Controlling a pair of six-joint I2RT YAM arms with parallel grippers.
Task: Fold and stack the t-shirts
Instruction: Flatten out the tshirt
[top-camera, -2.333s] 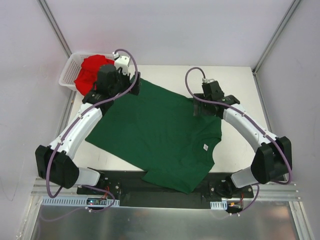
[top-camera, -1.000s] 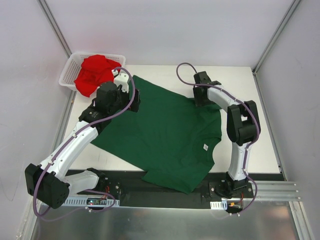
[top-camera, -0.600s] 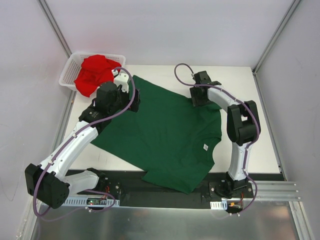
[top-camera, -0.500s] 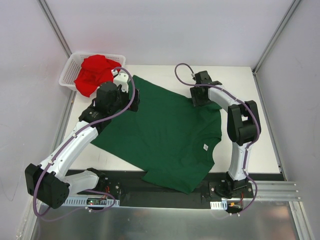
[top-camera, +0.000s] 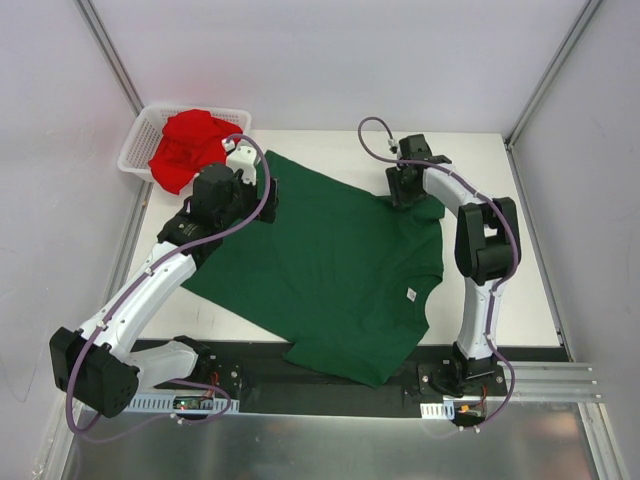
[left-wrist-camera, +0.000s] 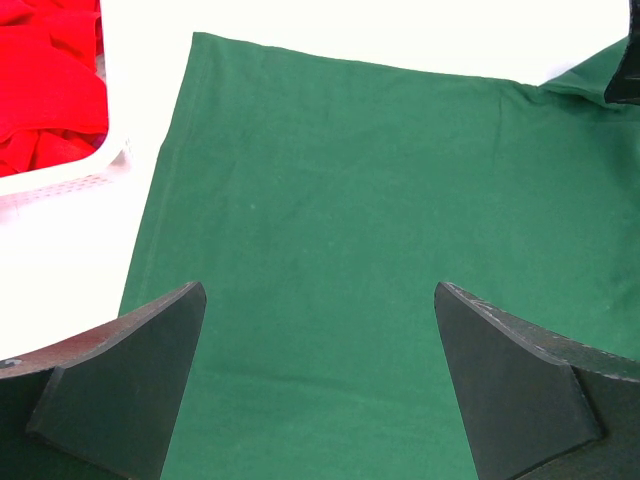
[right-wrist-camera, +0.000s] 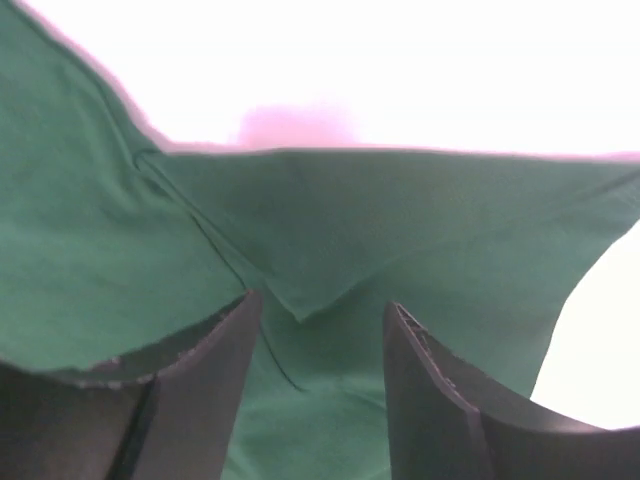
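A dark green t-shirt (top-camera: 320, 262) lies spread flat across the table, collar toward the near right. The bright red t-shirt (top-camera: 186, 146) sits crumpled in the white basket (top-camera: 137, 150) at the far left corner. My left gripper (top-camera: 266, 196) hovers over the green shirt's far left corner, wide open, with flat green cloth (left-wrist-camera: 340, 180) below its fingers (left-wrist-camera: 135, 380). My right gripper (top-camera: 402, 196) is down on the far right sleeve, open. A folded corner of the sleeve (right-wrist-camera: 310, 290) lies between its fingertips (right-wrist-camera: 245, 310).
The basket (left-wrist-camera: 70, 185) with red cloth (left-wrist-camera: 45, 80) lies just left of the green shirt's edge. Bare white table (top-camera: 500, 170) shows to the right of the sleeve and along the far edge. Enclosure walls stand on all sides.
My right wrist has moved toward the far edge and down over the sleeve and its jaws have narrowed. The left arm has shifted a little; both shirts have stayed put.
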